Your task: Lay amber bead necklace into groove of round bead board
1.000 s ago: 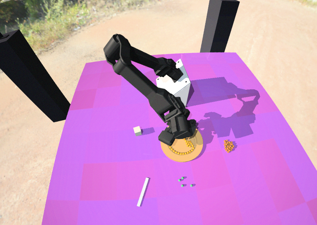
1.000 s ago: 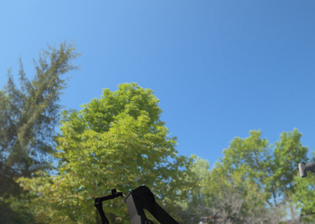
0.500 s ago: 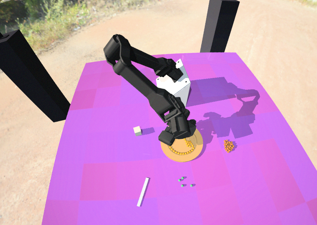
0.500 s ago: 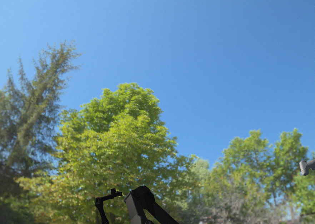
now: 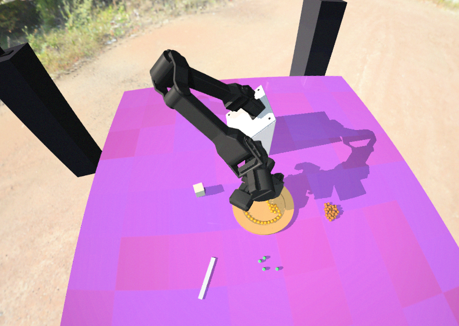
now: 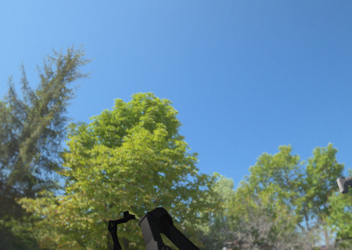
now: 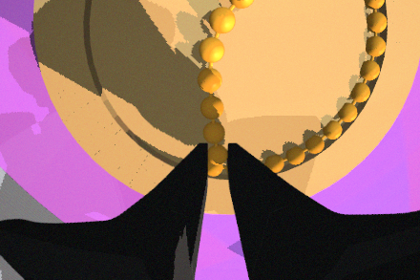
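The round bead board [image 5: 265, 230] [image 7: 402, 36] is light wood with a dark ring groove. The amber bead necklace [image 5: 263, 222] [image 7: 212, 50] lies partly in the groove, along the right side in the wrist view. From the groove's near edge its other stretch runs inward across the board's middle to a bunched part, cut off at the wrist view's top. The groove's left side is without beads. My gripper [image 7: 217, 151] is low at the board's near edge, shut on a bead of the inward stretch. The arm hides the fingertips in the top view.
A cluster of orange beads [image 5: 331, 211] lies right of the board. Several small green beads [image 5: 264, 257] and a white bar [image 5: 207, 278] lie in front. A cream cube [image 5: 199, 189] lies to the left. The exterior view shows mostly sky, trees and arm parts.
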You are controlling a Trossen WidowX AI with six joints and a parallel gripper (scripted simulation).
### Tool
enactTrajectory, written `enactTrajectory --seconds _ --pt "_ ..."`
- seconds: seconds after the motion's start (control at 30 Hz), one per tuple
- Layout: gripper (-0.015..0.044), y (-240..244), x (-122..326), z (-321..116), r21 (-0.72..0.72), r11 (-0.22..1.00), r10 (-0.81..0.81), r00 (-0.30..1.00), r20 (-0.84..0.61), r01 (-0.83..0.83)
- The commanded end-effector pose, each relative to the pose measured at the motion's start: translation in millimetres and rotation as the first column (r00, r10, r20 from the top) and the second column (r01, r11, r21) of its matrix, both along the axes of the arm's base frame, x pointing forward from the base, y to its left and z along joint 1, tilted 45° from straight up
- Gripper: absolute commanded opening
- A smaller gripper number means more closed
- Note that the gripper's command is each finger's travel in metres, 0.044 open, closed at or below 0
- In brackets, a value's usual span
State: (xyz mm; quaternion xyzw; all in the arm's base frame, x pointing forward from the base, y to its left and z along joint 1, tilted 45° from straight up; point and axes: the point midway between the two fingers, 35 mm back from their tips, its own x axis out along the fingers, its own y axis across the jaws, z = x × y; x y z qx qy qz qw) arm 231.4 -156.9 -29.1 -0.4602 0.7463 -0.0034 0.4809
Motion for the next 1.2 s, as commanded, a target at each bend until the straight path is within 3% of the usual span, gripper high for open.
enactTrajectory --seconds 0.0,1.07,1.17 --pt "0.0 -0.1 0.0 0.2 0.0 1.0 -0.001 1.0 0.0 0.001" --pt "0.0 2.3 -16.3 -2.5 -0.002 1.0 0.0 1.0 -0.009 0.0" --pt "0.0079 3.9 -13.6 -0.2 -0.003 1.0 0.003 1.0 0.001 -0.003"
